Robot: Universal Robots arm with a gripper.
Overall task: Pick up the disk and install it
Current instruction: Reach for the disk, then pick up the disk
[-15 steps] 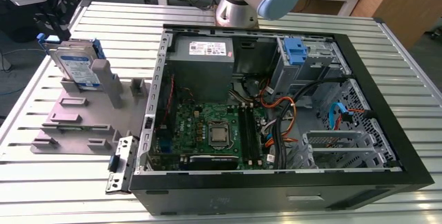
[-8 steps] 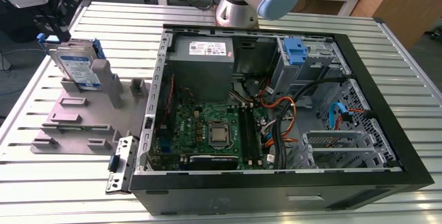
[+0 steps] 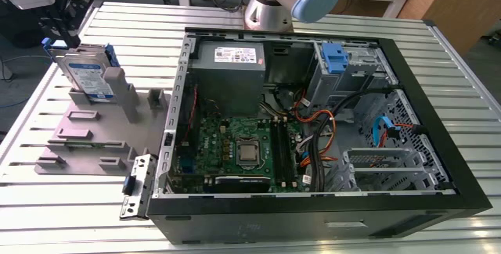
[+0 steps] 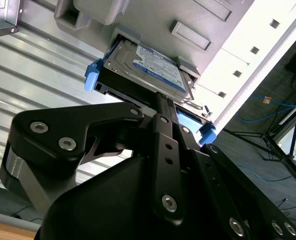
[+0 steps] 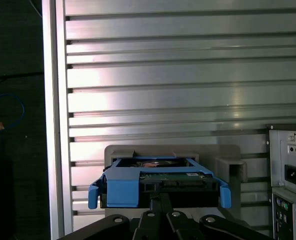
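slatted aluminium table [image 3: 141, 16] carrying an open computer case [image 3: 452, 166] on the exterior view's right and a grey fixture plate [image 3: 82, 134] on the exterior view's left. the disk [image 3: 84, 77] stands on edge in a slotted grey holder [image 3: 116, 87] at the far end of that plate. it is outside the case, still seated and not yet lifted out. a blue carrier [image 5: 123, 192] frames the disk, with 2 end tabs [image 4: 91, 75] projecting past its corners.

the gripper [image 4: 164, 102] sits at the middle of the disk's upper edge, between the 2 tabs. its fingers [image 4: 163, 140] are drawn close together on a narrow part of that edge and, as far as both wrist views show, grip the disk there.

handling note (a judgement): the hold is small and central, so the disk could swing or twist about it.
- the lift is best run straight along the holder's slot, parallel to its posts.
- it should stay slow until the lower edge is free of the grey walls.
- sideways travel while any part is still in the slot risks jamming the plastic carrier or levering it out of the grip.
- keeping the grip centred between the tabs balances the weight.
- watch that the disk rises with the fingers and does not slip.
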